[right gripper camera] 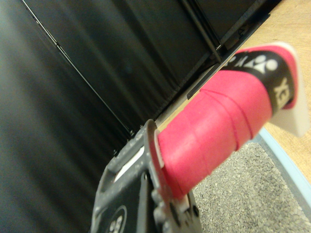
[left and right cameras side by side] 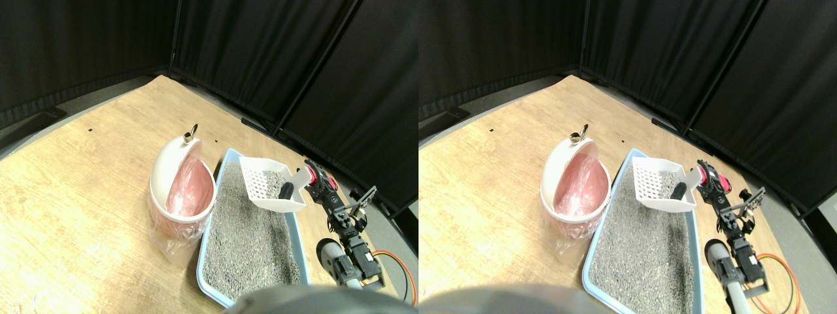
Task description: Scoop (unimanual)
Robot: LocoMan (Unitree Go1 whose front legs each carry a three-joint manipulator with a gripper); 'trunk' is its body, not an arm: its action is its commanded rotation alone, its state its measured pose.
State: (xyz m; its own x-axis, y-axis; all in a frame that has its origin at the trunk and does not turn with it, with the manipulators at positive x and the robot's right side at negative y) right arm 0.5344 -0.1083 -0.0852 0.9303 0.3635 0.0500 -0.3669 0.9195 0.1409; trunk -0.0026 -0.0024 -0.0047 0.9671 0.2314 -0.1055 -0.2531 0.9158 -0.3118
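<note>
Right gripper (left and right cameras side by side: 312, 178) has its fingers clamped on the scoop (left and right cameras side by side: 269, 185) by its pink-wrapped handle (right gripper camera: 218, 121); wrist view shows the wrap sitting tight against the dark jaw frame. Scoop is white, slotted, lifted clear above the litter tray (left and right cameras side by side: 210, 230), over the tray's far end, mouth angled toward the bin. One dark lump (left and right cameras side by side: 286, 190) sits in the scoop near the handle end. Some grey litter shows through the slots, amount hard to tell.

Tray is light blue, full of grey litter (left and right cameras side by side: 252, 235), lying on the wooden floor (left and right cameras side by side: 78, 196) toward its right edge. White bin (left and right cameras side by side: 182, 190) with pink bag liner stands just beside the tray on the side away from the arm, rim touching or nearly touching the tray wall. Its lid is swung up; a small metal ring (left and right cameras side by side: 191, 136) shows on top.

Judgement: lump is scooped, carry to bin is next.

Risks:
- Scoop tilts low at the mouth: the lump rolls out before reaching the bin and drops back on the litter or the floor.
- Handle is gripped far from the load, so the wrap could twist in the fingers and dump sideways.
- Raised lid stands in the path; scoop edge may clip it or the rim and tip the light bin.
- Loose litter sifts out over the gap.
</note>
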